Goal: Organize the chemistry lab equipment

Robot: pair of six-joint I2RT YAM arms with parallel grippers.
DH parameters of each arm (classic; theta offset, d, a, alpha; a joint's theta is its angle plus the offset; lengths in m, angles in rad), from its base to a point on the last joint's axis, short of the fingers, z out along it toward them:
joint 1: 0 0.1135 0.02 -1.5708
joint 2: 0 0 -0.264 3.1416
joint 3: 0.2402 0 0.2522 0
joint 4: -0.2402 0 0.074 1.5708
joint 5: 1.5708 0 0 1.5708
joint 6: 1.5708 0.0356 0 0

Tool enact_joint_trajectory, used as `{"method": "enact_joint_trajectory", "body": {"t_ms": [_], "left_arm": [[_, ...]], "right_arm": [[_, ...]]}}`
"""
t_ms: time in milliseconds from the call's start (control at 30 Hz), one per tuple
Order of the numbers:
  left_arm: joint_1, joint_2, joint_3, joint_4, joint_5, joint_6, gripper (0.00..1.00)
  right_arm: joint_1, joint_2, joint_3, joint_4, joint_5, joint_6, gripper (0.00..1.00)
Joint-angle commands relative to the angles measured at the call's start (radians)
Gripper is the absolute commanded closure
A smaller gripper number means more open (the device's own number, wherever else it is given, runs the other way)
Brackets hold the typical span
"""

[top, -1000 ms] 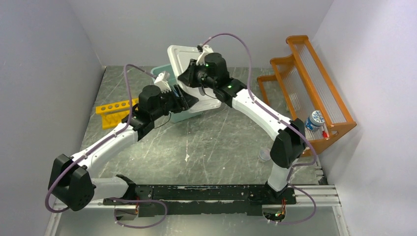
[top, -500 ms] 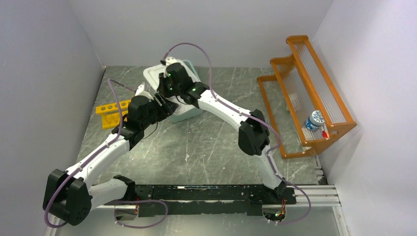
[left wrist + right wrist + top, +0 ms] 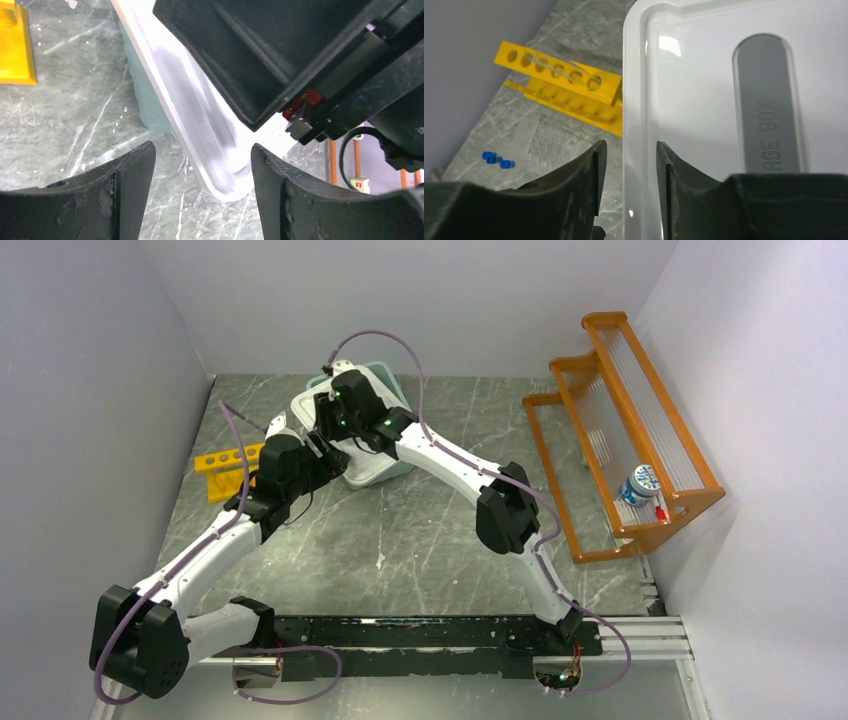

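Currently the right claw (image 3: 626, 150) is opening around the white lid's (image 3: 704, 100) rim over the teal box (image 3: 385, 472); the left claw (image 3: 201, 155) gapes open beside it. The yellow tube rack (image 3: 556, 75) lies on the surface (image 3: 420, 530) nearby.

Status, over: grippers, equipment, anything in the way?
Left gripper open, empty, by lid corner. Right gripper astride lid rim, grip unclear. Lid askew on teal box; yellow tube rack beside it. Nothing blocking seen.

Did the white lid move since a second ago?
Yes. The white lid swung down and left, away from the orange shelf, toward the yellow rack.
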Motion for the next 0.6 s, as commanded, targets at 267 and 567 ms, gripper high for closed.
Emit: {"method": "enact_joint_trajectory", "body": {"t_ms": [267,567], "left_arm": [[0.028,0.042,0.068,0.029,0.073,0.045,0.33],[0.043,0.170,0.167,-0.033,0.052,0.117,0.51]], "right_arm": [[-0.157,-0.230,-0.176,0.068,-0.035,0.068,0.49],[-0.316,-0.292,-0.388,-0.022,-0.089,-0.105,0.36]]}}
